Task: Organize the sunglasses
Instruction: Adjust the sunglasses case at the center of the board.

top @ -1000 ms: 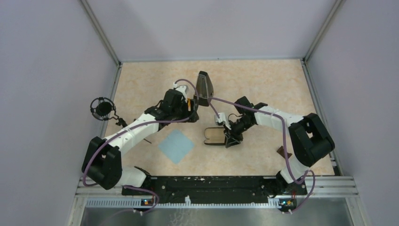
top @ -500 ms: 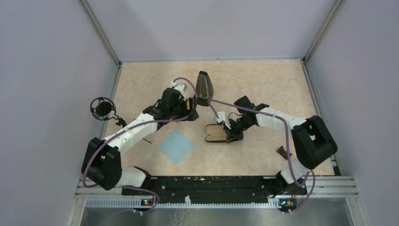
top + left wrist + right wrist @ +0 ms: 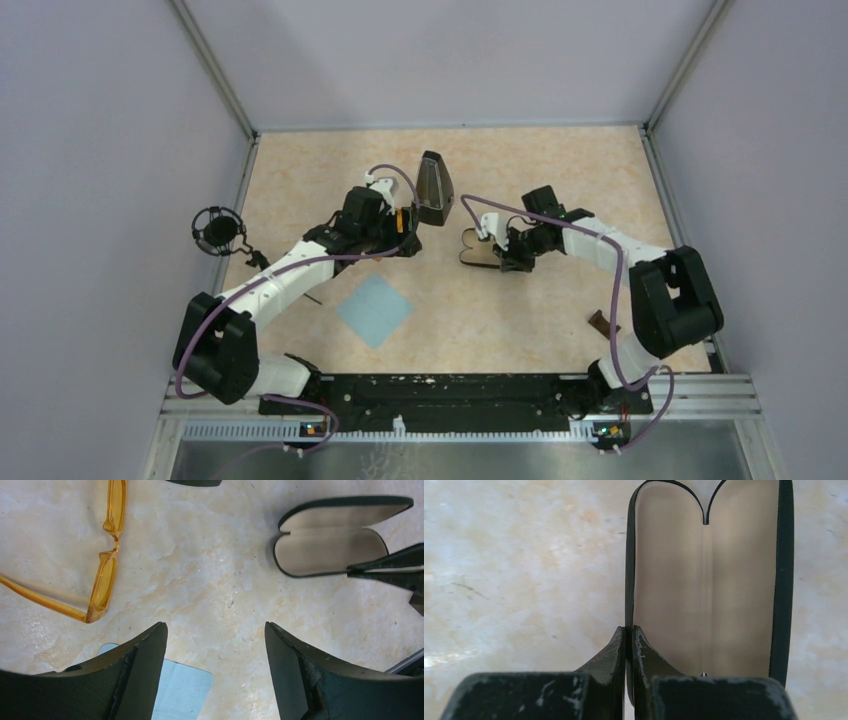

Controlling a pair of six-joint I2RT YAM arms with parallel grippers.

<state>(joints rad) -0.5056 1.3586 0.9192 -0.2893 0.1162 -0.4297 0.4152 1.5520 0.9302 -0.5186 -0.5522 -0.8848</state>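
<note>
Nearest the bases, the blue cloth (image 3: 375, 310) lies where it lay a second ago. Beyond it comes the change. The right pincer (image 3: 629, 642), its fingers pressed together on the rim of the open glasses case (image 3: 704, 580), has drawn the case off the middle of the table (image 3: 560, 180) and farther back — away from the left arm. The case stays open, pale lining up. Whether it rests on the table or is slightly lifted is unclear. The left pincer (image 3: 215, 630) hovers as before, fingers spread apart with nothing between them. The sunglasses (image 3: 107, 555) lie on the table just beyond it and off to one side, untouched. Case and sunglasses are still apart, and nothing is inside the case yet.
</note>
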